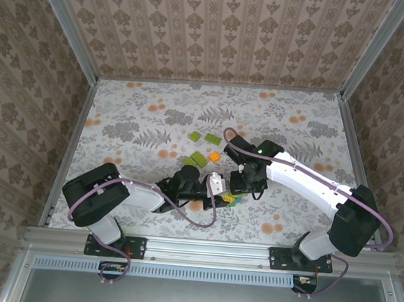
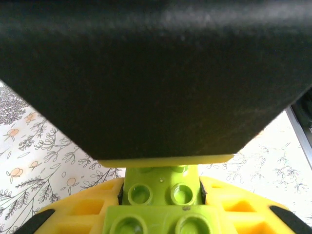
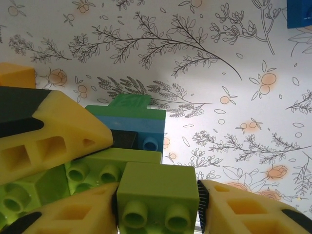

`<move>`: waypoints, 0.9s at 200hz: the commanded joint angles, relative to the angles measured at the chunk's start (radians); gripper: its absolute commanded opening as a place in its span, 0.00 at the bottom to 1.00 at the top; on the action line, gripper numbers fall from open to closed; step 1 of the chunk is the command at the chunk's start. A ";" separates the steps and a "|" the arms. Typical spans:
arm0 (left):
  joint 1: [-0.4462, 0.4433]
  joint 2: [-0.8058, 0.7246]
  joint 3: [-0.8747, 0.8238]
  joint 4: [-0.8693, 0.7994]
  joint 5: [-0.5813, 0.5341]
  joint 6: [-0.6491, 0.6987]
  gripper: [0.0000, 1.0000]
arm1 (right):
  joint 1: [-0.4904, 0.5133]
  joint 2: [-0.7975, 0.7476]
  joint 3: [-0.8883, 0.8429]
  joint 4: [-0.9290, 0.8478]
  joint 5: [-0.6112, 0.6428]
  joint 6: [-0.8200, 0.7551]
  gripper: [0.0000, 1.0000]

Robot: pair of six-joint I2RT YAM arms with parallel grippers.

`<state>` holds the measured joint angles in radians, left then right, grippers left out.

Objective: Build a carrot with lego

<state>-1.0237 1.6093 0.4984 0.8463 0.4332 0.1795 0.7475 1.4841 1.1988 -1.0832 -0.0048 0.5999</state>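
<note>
Lime-green bricks make up most of the carrot, which also has dark green, blue and black pieces and sits between the two hands, near the middle of the worktop towards its near edge. We see the left hand clamped on it, pads pressed to both sides of a lime piece. The right hand meets it from the right, fingers close on either side of a lime brick against the carrot; we cannot tell whether they grip. Loose bricks and an orange brick lie just beyond, a blue brick apart.
</note>
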 commanded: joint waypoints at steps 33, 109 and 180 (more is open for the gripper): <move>0.010 0.040 0.001 -0.071 -0.008 0.027 0.31 | -0.016 -0.025 0.013 0.069 -0.082 0.008 0.64; 0.012 0.036 0.009 -0.096 -0.006 0.030 0.31 | -0.067 -0.131 0.061 0.011 0.007 0.017 0.67; 0.088 -0.106 0.032 -0.346 0.037 0.009 0.31 | -0.200 -0.267 0.071 -0.024 0.051 -0.052 0.68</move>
<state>-0.9733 1.5681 0.5125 0.7422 0.4744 0.1802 0.5735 1.2491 1.2591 -1.0676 0.0162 0.5869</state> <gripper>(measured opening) 0.347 0.678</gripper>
